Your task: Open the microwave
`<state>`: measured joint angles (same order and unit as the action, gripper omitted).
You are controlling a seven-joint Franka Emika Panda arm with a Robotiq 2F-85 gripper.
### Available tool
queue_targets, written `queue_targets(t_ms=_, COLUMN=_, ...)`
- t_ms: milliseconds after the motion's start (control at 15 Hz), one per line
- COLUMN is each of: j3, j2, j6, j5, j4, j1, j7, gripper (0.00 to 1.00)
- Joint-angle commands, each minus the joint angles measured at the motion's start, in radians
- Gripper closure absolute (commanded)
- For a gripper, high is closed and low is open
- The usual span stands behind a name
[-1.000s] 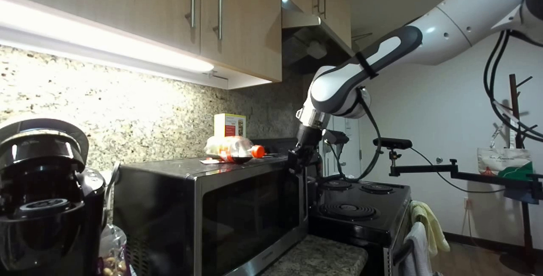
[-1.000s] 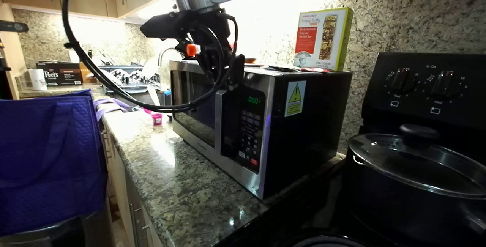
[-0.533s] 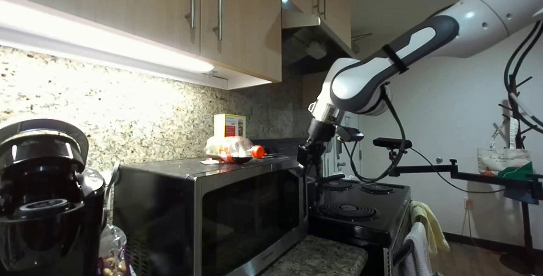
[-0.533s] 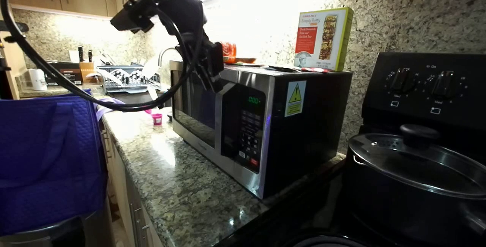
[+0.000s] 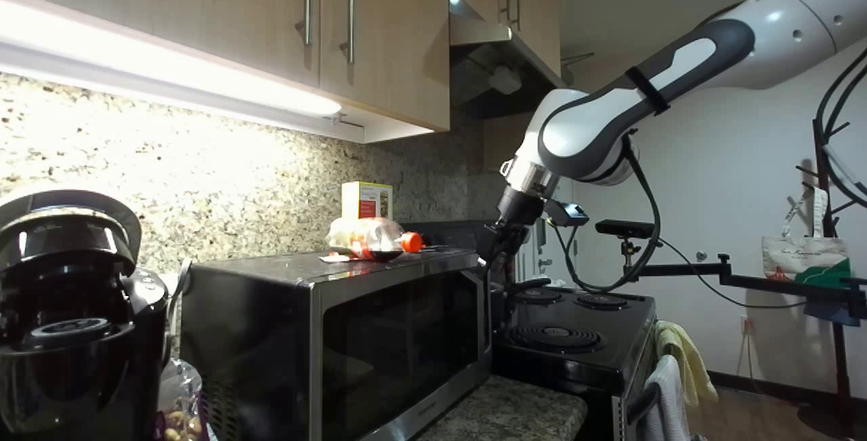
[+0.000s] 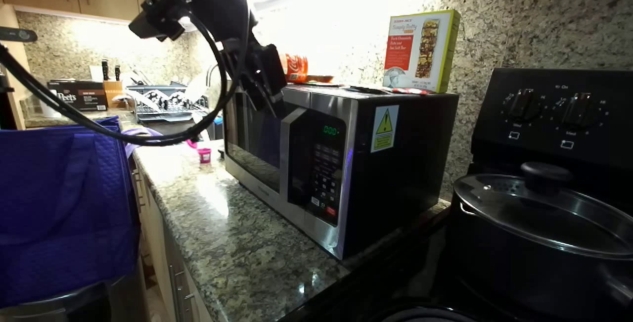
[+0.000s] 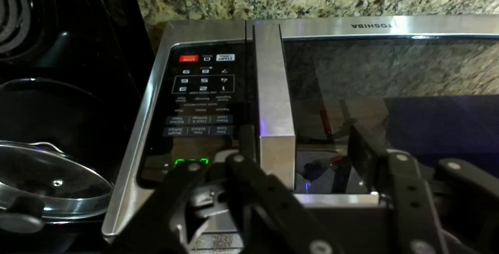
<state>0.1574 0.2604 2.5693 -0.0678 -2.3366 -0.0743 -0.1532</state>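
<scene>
while the gripper point(image 7: 303, 141) hangs with fingers point(image 7: 364, 154) spread, the microwave point(image 6: 341, 163) sits left of the stove point(image 5: 570, 363), its upright handle point(image 7: 275, 86) showing between them in the wrist view, nearer the stove-side finger.

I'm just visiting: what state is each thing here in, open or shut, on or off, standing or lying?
Microwave: door shut
Display: lit green
Gripper: open, holding nothing
Bottle: lying on its side, cap on
Box: standing upright
Pot: lid on
Light: on
Upper cupboards: shut
Towels: hanging
Knobs: settings too small to tell
</scene>
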Motion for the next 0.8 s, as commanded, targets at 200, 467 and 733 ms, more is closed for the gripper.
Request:
queue_targets(t_ms=200, j3=0.054, j2=-0.067, j6=0.063, j5=-0.142, j4=0.013, j1=0.034, j7=-0.127, gripper=0.0)
queue_targets(t_ms=467, j3=0.07, j2=-0.122, j6=0.134, j5=-0.22, j4=0.035, j1=0.053, j7=-0.228, gripper=0.0)
queue_targets(t_ms=733, j3=0.079, j2=-0.165, j6=0.146, j5=-0.326, j4=0.063, j1=0.072, j7=-0.308, gripper=0.0)
